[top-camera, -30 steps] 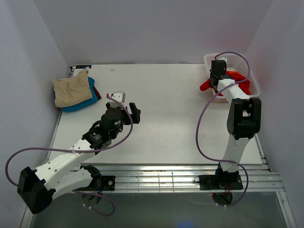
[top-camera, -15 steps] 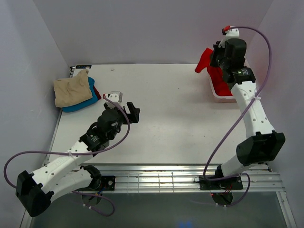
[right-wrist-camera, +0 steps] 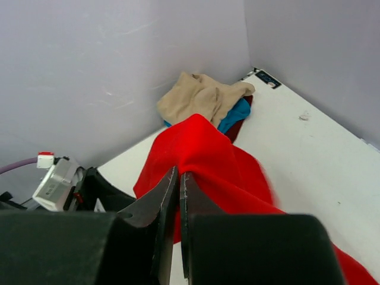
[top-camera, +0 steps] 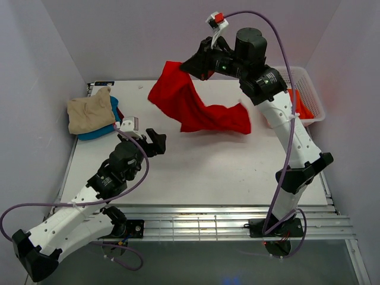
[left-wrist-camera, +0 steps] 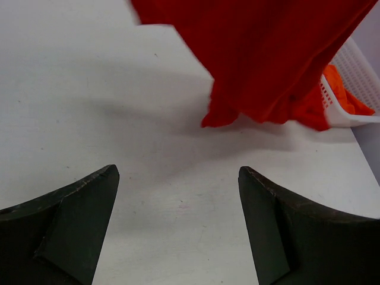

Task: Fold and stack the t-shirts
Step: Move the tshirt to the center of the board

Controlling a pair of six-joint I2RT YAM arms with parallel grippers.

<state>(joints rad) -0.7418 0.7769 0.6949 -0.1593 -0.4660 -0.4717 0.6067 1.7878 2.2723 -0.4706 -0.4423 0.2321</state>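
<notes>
Three stacked t-shirts, tan t-shirt [top-camera: 89, 113] over teal blue t-shirt [top-camera: 96, 133] and dark red t-shirt [top-camera: 121, 114], lie at the upper left of the top view. The right gripper [top-camera: 193, 64], pinched tight on the bright red t-shirt [top-camera: 196, 110], holds it unfolded above the table [top-camera: 208, 166] at upper centre. The left gripper [top-camera: 155, 139], lower left, gapes wide and empty. An orange t-shirt [top-camera: 300, 107] lies in the basket [top-camera: 310, 89], upper right. Judged progress: past halfway; two shirts await folding.

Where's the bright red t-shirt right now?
Top view: the bright red t-shirt hangs from the right hand over the table's far middle, between the t-shirt stack at left and white basket at right.
</notes>
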